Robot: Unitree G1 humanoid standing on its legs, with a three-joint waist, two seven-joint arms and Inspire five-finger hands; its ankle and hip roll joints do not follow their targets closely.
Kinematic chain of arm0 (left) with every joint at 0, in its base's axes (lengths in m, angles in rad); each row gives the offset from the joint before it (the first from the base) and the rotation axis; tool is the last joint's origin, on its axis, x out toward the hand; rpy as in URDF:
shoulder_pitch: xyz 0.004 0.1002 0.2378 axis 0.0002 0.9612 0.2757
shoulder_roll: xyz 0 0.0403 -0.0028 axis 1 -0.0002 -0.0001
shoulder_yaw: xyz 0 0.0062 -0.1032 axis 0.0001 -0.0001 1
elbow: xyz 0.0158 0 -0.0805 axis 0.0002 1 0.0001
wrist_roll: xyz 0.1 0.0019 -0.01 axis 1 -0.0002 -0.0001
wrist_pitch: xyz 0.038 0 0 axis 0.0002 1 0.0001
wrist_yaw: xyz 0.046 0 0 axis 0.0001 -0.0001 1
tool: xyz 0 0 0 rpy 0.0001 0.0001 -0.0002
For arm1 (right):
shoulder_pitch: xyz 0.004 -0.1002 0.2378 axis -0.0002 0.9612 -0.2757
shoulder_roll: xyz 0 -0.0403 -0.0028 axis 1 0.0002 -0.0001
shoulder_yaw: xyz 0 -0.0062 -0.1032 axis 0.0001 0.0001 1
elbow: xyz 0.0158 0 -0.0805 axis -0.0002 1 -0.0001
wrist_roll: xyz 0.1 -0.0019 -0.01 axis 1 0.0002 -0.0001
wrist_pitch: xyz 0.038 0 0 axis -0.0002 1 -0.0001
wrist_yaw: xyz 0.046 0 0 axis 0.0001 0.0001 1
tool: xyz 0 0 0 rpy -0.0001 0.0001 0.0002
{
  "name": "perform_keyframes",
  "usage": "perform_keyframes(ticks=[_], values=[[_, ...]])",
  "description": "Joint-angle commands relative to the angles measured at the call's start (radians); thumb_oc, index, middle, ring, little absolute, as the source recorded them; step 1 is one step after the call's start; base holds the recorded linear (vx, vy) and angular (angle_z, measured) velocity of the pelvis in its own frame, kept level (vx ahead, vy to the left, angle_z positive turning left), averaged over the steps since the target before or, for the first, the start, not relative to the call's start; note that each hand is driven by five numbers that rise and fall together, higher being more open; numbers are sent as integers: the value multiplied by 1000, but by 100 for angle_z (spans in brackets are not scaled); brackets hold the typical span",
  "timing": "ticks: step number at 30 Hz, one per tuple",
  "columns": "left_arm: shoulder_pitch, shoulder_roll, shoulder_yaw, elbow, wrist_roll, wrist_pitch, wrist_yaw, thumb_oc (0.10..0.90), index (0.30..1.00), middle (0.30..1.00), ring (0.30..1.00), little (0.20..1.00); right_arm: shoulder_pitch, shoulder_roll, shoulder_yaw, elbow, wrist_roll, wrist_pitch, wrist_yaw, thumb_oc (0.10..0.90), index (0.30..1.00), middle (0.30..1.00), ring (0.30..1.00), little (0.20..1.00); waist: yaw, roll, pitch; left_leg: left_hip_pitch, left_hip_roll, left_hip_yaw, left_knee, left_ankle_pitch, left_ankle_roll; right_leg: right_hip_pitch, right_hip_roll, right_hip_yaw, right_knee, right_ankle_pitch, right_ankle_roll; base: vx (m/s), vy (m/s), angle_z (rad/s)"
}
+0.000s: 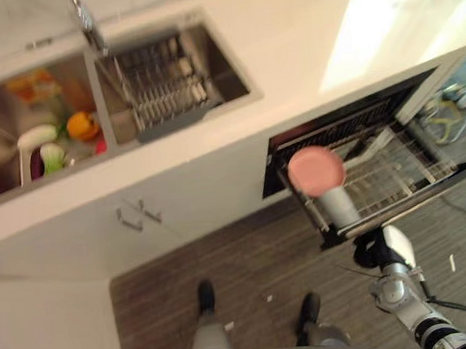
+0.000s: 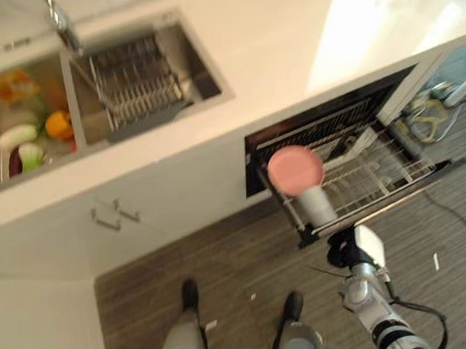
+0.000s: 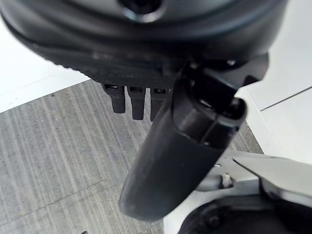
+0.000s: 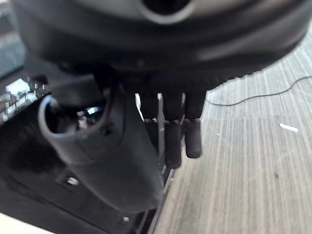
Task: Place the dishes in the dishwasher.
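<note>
A pink plate (image 1: 315, 170) lies face up at the left of the pulled-out dishwasher rack (image 1: 405, 177), with a pale grey cup (image 1: 338, 206) just below it. My right hand (image 1: 374, 253) hangs by the rack's front edge, below the cup and apart from it. In the right wrist view its fingers (image 4: 173, 137) point down at a slant over the floor and hold nothing. My left hand (image 3: 170, 161) hangs low over the wood floor, its fingers (image 3: 132, 100) straight and empty. Vegetables lie in the sink's left basin: white, green and orange pieces.
A wire drying rack (image 1: 164, 86) fills the sink's right basin, under the tap (image 1: 87, 22). White counter (image 1: 286, 31) runs above the open dishwasher (image 1: 351, 119). Cabinet doors with handles (image 1: 135, 216) stand left of it. Striped wood floor (image 1: 250, 279) lies below.
</note>
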Motion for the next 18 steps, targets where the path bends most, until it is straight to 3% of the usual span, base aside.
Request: perform_keyframes(ticks=[1,6,8,11,14,15,18], values=[[-99,19,-80,67,-11,-28,5,800,900,900,900,900,-334,-106,-43,-26,-6,-58,-73,400,300,300,300,300,45,8,48,80,-13,63,9,-116,5,-27,-93,40,44,-89,58,-26,58,12],[-102,27,-75,91,-31,-28,22,800,900,900,900,900,-506,-156,24,-59,-23,-62,-102,400,300,300,300,300,71,6,59,47,-25,76,9,-113,13,-77,-110,68,51,-72,65,-5,76,-6],[-79,23,-104,31,-67,-36,35,800,900,900,900,900,-656,-159,39,-17,13,-59,-141,400,300,300,300,300,95,7,64,38,-34,78,9,-116,23,-87,-120,76,50,-63,72,36,112,6],[-68,32,-121,-40,-96,-40,39,800,900,900,900,900,-724,-166,68,-37,21,-57,-141,400,300,300,300,300,114,3,68,36,-42,67,11,-120,33,-84,-128,77,51,-65,75,55,66,7],[-45,65,-155,-179,-107,-42,25,800,900,900,900,900,-791,-235,98,-59,12,-52,-125,400,300,300,300,300,141,2,79,2,-55,28,15,-115,39,-85,-143,47,56,-61,79,9,6,17],[-54,101,-176,-268,-130,-47,26,800,900,900,900,900,-839,-294,93,-57,26,-50,-139,400,300,300,300,300,166,10,95,-34,-69,-2,18,-106,36,-89,-153,12,61,-60,82,-27,-7,24],[-73,127,-166,-321,-122,-43,41,800,900,900,900,900,-807,-289,37,-58,75,-55,-173,400,300,300,300,300,183,14,95,-42,-72,-22,15,-123,20,-75,-149,-6,59,-89,93,65,-70,46]])
